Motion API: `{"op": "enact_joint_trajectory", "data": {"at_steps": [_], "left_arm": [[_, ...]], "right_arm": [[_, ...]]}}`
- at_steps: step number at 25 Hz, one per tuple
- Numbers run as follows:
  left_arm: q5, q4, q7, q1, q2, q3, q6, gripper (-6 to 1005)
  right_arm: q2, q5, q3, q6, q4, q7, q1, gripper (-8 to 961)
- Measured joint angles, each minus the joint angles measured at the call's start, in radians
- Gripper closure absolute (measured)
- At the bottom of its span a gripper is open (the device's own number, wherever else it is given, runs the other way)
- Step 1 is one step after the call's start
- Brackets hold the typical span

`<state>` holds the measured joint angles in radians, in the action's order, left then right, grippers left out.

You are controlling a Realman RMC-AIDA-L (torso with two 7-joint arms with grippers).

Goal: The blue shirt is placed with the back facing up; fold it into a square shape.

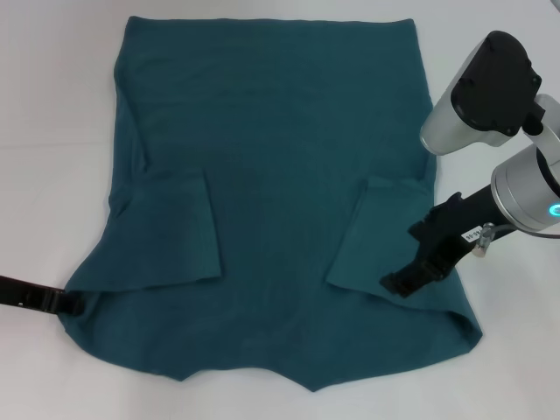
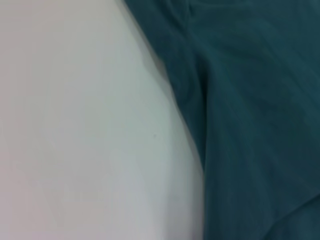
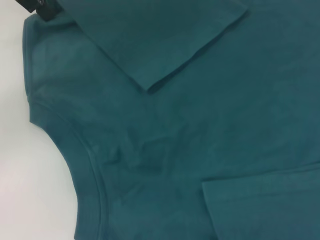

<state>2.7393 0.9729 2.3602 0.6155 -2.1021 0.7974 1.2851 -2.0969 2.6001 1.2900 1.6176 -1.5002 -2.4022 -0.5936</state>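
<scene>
shirt: the blue shirt (image 1: pixel 271 175) lies spread flat on the white table (image 1: pixel 52 105), plain side up, hem at the far edge and collar at the near edge.
sleeves: both short sleeves are folded inward onto the body; the left sleeve (image 1: pixel 175 223) and the right sleeve (image 1: pixel 372 227) lie as flat flaps, well apart from each other.
collar: the ribbed neckline (image 3: pixel 87 165) shows in the right wrist view, curving along the table's white surface, with small wrinkles just inside it.
left gripper: the left gripper (image 1: pixel 66 302) comes in low from the left edge of the head view and meets the shirt's near left corner, at the shoulder; its dark tip touches the cloth, but i cannot tell whether the fingers are apart or together.
right gripper: the right gripper (image 1: pixel 398 261) sits over the near right part of the shirt, over the folded right sleeve; its black fingertip is above the cloth, not touching it.
left wrist view: the shirt's edge (image 2: pixel 195 125) beside bare table (image 2: pixel 75 125).
</scene>
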Motion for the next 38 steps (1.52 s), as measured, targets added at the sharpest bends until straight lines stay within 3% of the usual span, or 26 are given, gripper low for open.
{"op": "enact_joint_trajectory", "data": {"at_steps": [3,6,17,28,33,38], "left_arm": [[0.000,-0.002,-0.003,0.005,-0.003,0.000,0.001,503],[0.002,-0.010,-0.005,0.012,-0.004,0.002,0.001,705],[0.001,0.007,0.001,0.011,0.002,-0.004,0.006,832],[0.008,0.018,0.003,0.007,-0.001,-0.003,-0.019,661],[0.012,0.013,0.004,0.007,0.000,0.001,-0.027,420],[0.014,0.008,0.005,0.007,0.000,0.003,-0.029,354]], "right_arm": [[0.000,0.000,0.000,-0.004,0.000,0.000,0.002,10],[0.000,0.000,0.001,-0.009,0.000,0.000,0.003,9],[0.000,0.000,0.002,-0.012,0.002,0.000,0.005,8],[0.000,0.002,0.003,-0.015,0.002,0.000,-0.001,9],[0.000,0.002,0.003,-0.015,0.002,0.000,-0.001,8],[0.000,0.002,0.003,-0.015,0.002,0.000,-0.002,8]]}}
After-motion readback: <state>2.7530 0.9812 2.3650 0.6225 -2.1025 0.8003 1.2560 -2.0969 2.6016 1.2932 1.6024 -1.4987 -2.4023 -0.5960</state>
